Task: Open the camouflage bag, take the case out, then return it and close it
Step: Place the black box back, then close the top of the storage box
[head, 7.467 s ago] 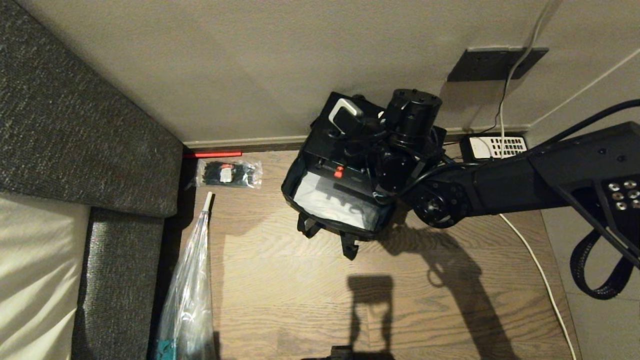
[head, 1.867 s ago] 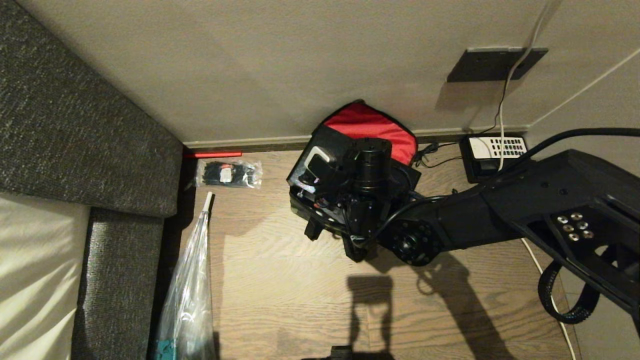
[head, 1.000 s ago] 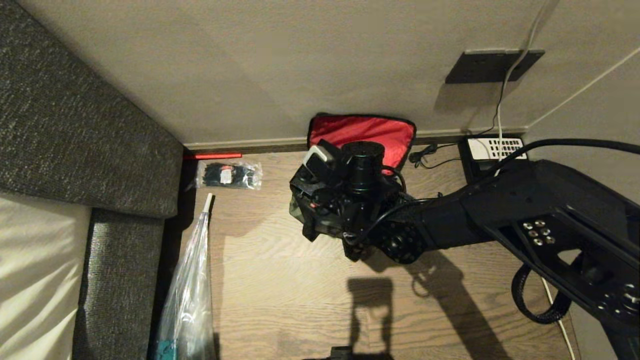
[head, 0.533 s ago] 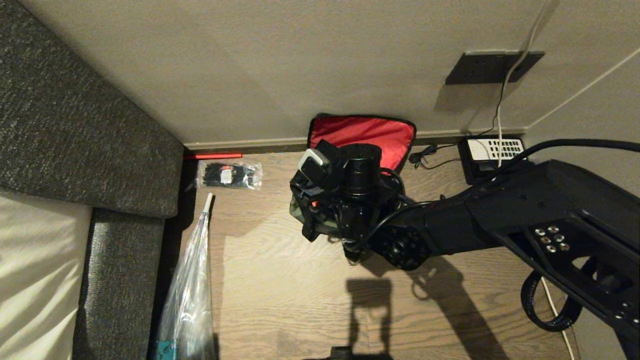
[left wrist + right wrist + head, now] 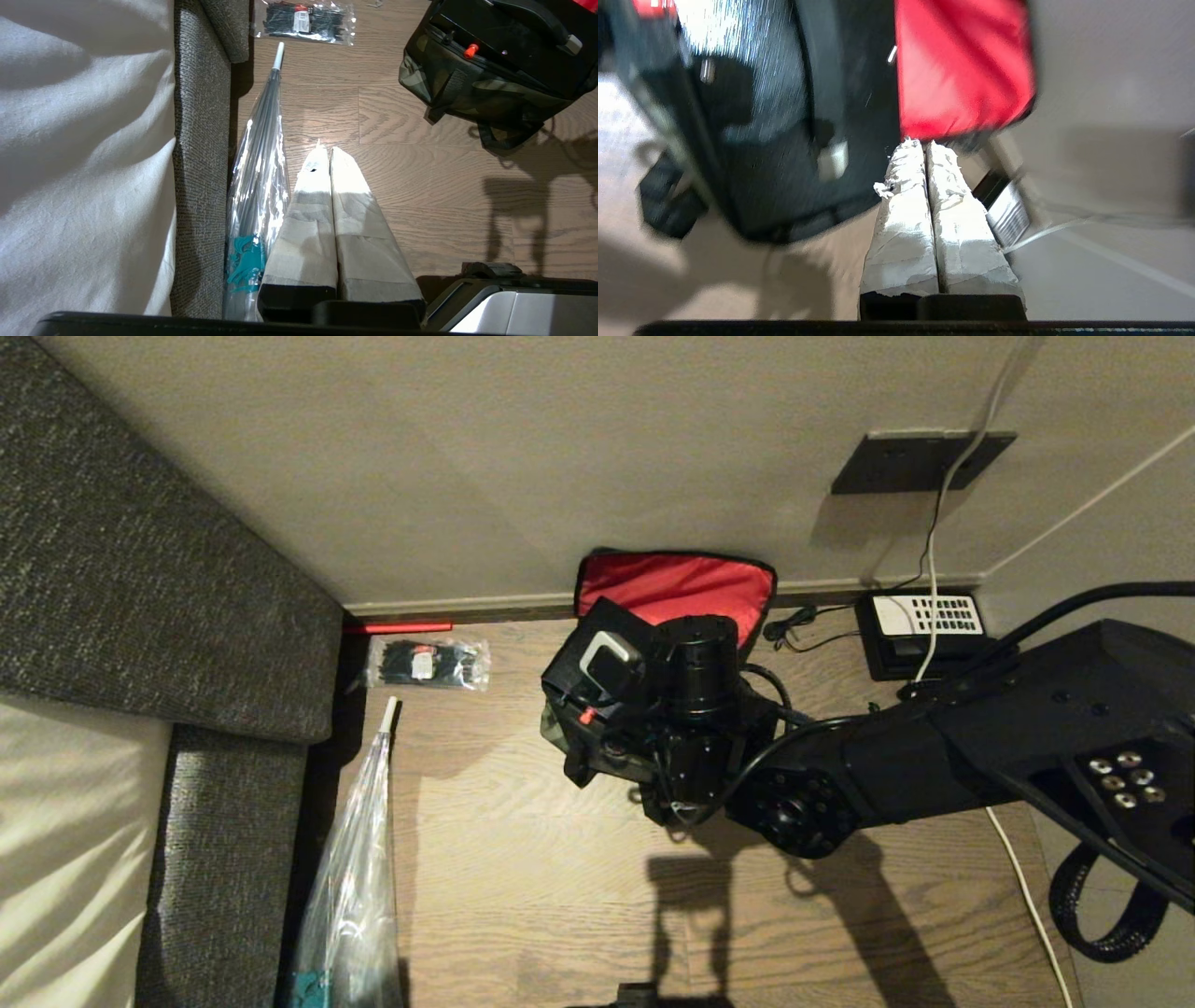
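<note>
My right gripper (image 5: 924, 144) hovers pressed together and empty over the camouflage bag (image 5: 472, 91) by the floor's far edge at the wall. The case (image 5: 509, 42) sits inside, the red-lined lid (image 5: 677, 586) open. If I hook the handle (image 5: 609, 653), I'll tip both.

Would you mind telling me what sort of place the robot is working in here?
Probably a room in a home or hotel: a grey sofa with a pale cushion, wooden floor, and a telephone by the wall.
</note>
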`<state>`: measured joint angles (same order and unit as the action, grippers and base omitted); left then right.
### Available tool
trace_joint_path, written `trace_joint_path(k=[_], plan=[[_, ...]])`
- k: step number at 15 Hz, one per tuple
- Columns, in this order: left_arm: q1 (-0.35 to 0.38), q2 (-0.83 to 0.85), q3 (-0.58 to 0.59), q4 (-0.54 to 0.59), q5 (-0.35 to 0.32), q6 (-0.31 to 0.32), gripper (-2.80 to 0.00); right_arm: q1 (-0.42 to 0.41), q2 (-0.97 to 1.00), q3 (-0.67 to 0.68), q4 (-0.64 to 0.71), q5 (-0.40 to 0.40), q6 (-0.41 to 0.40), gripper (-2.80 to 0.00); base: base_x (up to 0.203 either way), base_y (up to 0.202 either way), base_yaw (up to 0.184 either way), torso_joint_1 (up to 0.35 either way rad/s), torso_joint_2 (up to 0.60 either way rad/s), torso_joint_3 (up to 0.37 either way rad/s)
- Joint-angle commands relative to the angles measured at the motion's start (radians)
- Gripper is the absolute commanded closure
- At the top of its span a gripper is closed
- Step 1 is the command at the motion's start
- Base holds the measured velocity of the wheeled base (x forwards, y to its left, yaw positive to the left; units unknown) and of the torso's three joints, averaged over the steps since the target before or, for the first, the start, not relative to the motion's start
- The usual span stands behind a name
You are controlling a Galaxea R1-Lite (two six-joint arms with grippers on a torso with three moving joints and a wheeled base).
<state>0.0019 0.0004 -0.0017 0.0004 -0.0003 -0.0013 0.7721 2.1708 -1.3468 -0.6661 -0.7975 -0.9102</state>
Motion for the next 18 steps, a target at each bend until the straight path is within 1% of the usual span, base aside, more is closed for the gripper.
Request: trace_joint_path(k=[1, 3, 4, 6, 8, 10, 11, 12, 13, 14, 15, 16, 17, 18], plan=[[0.000, -0.003, 0.000, 0.000, 0.000, 0.000, 0.00, -0.007, -0.043, 0.046, 0.038, -0.006, 0.051, 0.00, 0.000, 0.000, 0.000, 0.000, 0.00, 0.000], [0.001, -0.002, 0.000, 0.000, 0.000, 0.000, 0.00, -0.033, -0.084, 0.099, 0.117, -0.005, 0.112, 0.00, 0.000, 0.000, 0.000, 0.000, 0.00, 0.000], [0.000, -0.003, 0.000, 0.000, 0.000, 0.000, 0.00, -0.044, -0.096, 0.114, 0.159, -0.006, 0.163, 0.00, 0.000, 0.000, 0.000, 0.000, 0.00, 0.000], [0.000, -0.003, 0.000, 0.000, 0.000, 0.000, 0.00, -0.076, -0.128, 0.125, 0.294, -0.005, 0.265, 0.00, 0.000, 0.000, 0.000, 0.000, 0.00, 0.000], [0.001, -0.002, 0.000, 0.000, 0.000, 0.000, 0.00, -0.135, -0.163, 0.125, 0.453, -0.004, 0.391, 0.00, 0.000, 0.000, 0.000, 0.000, 0.00, 0.000], [0.000, -0.003, 0.000, 0.000, 0.000, 0.000, 0.00, -0.205, -0.190, 0.128, 0.623, 0.017, 0.584, 0.00, 0.000, 0.000, 0.000, 0.000, 0.00, 0.000], [0.000, -0.003, 0.000, 0.000, 0.000, 0.000, 0.00, -0.243, -0.200, 0.134, 0.674, 0.081, 0.683, 0.00, 0.000, 0.000, 0.000, 0.000, 0.00, 0.000], [0.001, -0.003, 0.000, 0.000, 0.000, 0.000, 0.00, -0.270, -0.208, 0.147, 0.699, 0.194, 0.752, 0.00, 0.000, 0.000, 0.000, 0.000, 0.00, 0.000], [0.001, -0.002, 0.000, 0.000, 0.000, 0.000, 0.00, -0.292, -0.215, 0.159, 0.708, 0.330, 0.804, 0.00, 0.000, 0.000, 0.000, 0.000, 0.00, 0.000], [0.000, -0.003, 0.000, 0.000, 0.000, 0.000, 0.00, -0.328, -0.224, 0.167, 0.715, 0.442, 0.839, 0.00, 0.000, 0.000, 0.000, 0.000, 0.00, 0.000], [0.001, -0.002, 0.000, 0.000, 0.000, 0.000, 0.00, -0.354, -0.231, 0.185, 0.719, 0.483, 0.870, 0.00, 0.000, 0.000, 0.000, 0.000, 0.00, 0.000], [0.000, -0.003, 0.000, 0.000, 0.000, 0.000, 0.00, -0.362, -0.232, 0.195, 0.687, 0.497, 0.908, 0.00, 0.000, 0.000, 0.000, 0.000, 0.00, 0.000], [0.001, -0.003, 0.000, 0.000, 0.000, 0.000, 0.00, -0.363, -0.226, 0.199, 0.614, 0.532, 0.983, 0.00, 0.000, 0.000, 0.000, 0.000, 0.00, 0.000], [0.001, -0.002, 0.000, 0.000, 0.000, 0.000, 0.00, -0.364, -0.217, 0.206, 0.512, 0.596, 1.093, 0.00, 0.000, 0.000, 0.000, 0.000, 0.00, 0.000]])
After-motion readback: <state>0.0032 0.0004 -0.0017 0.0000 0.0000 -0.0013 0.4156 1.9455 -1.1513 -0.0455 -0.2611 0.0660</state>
